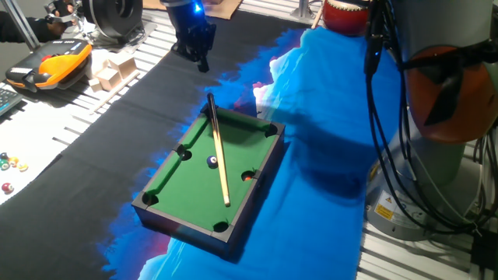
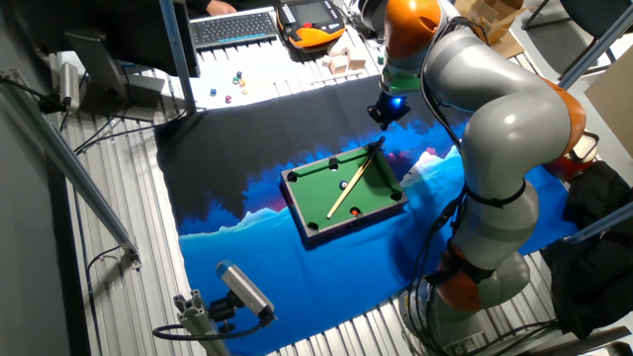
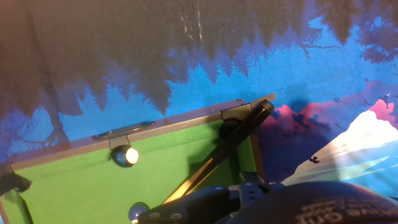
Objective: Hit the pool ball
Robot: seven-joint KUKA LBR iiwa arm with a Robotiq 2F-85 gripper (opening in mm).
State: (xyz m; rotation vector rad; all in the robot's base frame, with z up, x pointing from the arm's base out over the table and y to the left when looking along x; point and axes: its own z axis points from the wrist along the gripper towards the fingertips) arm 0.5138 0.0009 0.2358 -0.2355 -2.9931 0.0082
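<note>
We see the gripper (image 1: 201, 56) hanging in the air above the dark cloth (image 1: 132, 124), just past the far end of the little pool table (image 1: 204, 222). It holds nothing. Its fingers are closed together (though they are dark and small in both fixed views).

Below and near it, the cue stick (image 1: 219, 152) lies slanted across the green felt. Its dark thick end (image 3: 260, 112) rests on the table's far rim, near a corner pocket.

The pool ball (image 1: 212, 162) sits in the middle of the felt, just beside the stick. There is open green on its other side.

A red ball (image 1: 247, 176) sits near a side pocket. A few loose little balls (image 1: 9, 165) lie well apart on the white tabletop.
</note>
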